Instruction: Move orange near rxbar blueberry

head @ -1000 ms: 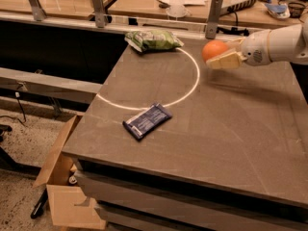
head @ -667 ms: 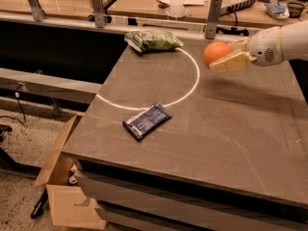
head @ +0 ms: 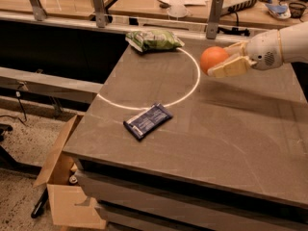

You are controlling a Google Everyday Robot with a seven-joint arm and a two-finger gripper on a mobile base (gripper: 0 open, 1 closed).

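Note:
The orange [head: 212, 58] is a smooth bright sphere held in my gripper [head: 227, 60] above the right part of the grey table [head: 231, 129]. The cream fingers [head: 230, 68] are shut on it, with the white arm reaching in from the right edge. The rxbar blueberry [head: 147, 120], a flat dark blue wrapper with pale lettering, lies on the table near its front left, well below and left of the orange.
A puffy green snack bag [head: 154, 39] lies at the table's far left corner. A bright ring of light crosses the tabletop. An open cardboard box [head: 65, 182] stands on the floor at the left. A cluttered bench with metal posts runs behind.
The gripper has lifted the orange a little higher off the table and shifted it slightly. The blue bar and the green bag have not moved.

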